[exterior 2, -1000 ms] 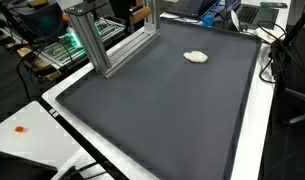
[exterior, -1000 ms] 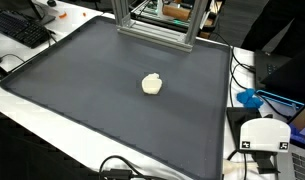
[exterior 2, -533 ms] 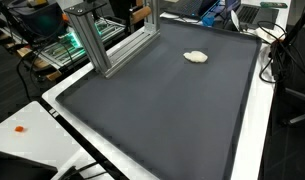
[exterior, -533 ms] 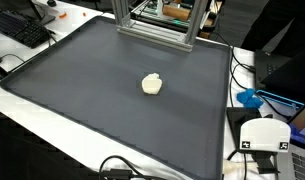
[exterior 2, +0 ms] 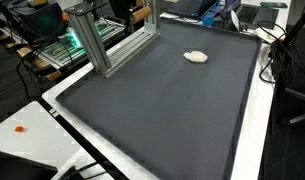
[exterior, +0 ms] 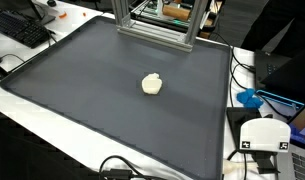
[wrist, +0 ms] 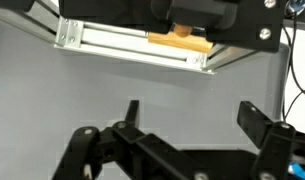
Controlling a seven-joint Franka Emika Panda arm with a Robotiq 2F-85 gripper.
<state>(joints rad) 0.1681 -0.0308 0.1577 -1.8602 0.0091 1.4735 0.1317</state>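
A small cream-white lump (exterior: 151, 84) lies alone near the middle of the dark grey mat (exterior: 92, 90); it also shows in an exterior view (exterior 2: 196, 57) toward the mat's far side. The arm and gripper do not show in either exterior view. In the wrist view my gripper (wrist: 192, 117) is open, its two black fingers spread wide with nothing between them, above bare grey surface. The lump does not show in the wrist view.
An aluminium frame (exterior: 152, 25) stands at the mat's far edge and shows in the other views (exterior 2: 97, 40) (wrist: 132, 45). A keyboard (exterior: 22, 28), cables (exterior: 247, 75) and a white box (exterior: 264, 135) lie beside the mat.
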